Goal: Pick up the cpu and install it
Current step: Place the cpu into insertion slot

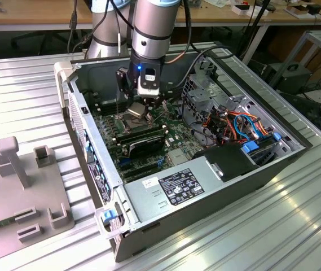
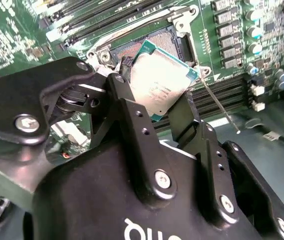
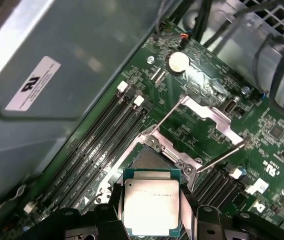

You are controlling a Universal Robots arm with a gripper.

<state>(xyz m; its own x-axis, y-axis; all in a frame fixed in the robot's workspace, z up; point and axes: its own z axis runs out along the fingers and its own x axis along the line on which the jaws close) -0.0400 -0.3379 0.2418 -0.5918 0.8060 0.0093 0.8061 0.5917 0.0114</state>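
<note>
The gripper [image 2: 156,102] is clamped on two opposite edges of the cpu [image 2: 162,80]. Cpu is held in the air just above the open socket [image 3: 154,159] inside the case [image 1: 216,210], not yet seated.

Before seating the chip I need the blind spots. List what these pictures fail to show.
- Chip underside: turned away in both wrist views.
- Socket: partly hidden by the chip and fingers in the second wrist view.
- Gap between chip and socket: too small to judge in the exterior view.
</note>
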